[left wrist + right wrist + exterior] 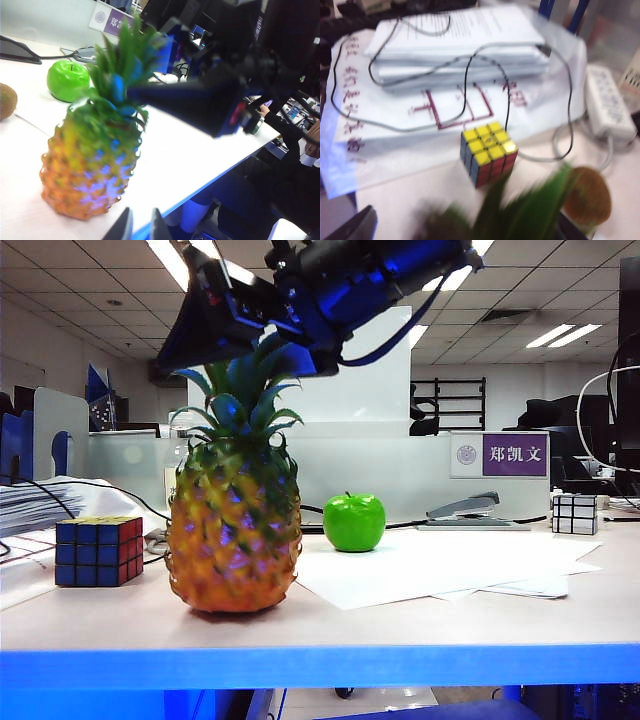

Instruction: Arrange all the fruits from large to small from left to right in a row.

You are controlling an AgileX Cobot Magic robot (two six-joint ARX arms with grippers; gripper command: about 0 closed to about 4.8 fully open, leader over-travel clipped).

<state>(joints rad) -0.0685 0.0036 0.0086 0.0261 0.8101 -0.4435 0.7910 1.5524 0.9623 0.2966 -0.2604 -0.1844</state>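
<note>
The pineapple (pixel 235 530) stands upright near the table's front edge, left of centre. Behind it to the right sits the green apple (pixel 353 522). The brown kiwi (pixel 6 101) (pixel 587 197) lies beyond the pineapple and is hidden in the exterior view. My right gripper (pixel 245 358) (pixel 460 229) reaches across from above, its jaws wide open around the blurred green crown (pixel 530 210), holding nothing. My left gripper (pixel 141 229) hovers off the table's front edge near the pineapple's (pixel 87 165) base, jaws slightly apart and empty.
A coloured Rubik's cube (pixel 98 551) (pixel 489 152) sits left of the pineapple. Paper stacks and cables (pixel 460 45) lie behind it. Loose white sheets (pixel 450 565), a stapler (pixel 462 508) and a small silver cube (pixel 575 513) occupy the right side. A power strip (pixel 607 102) lies near the kiwi.
</note>
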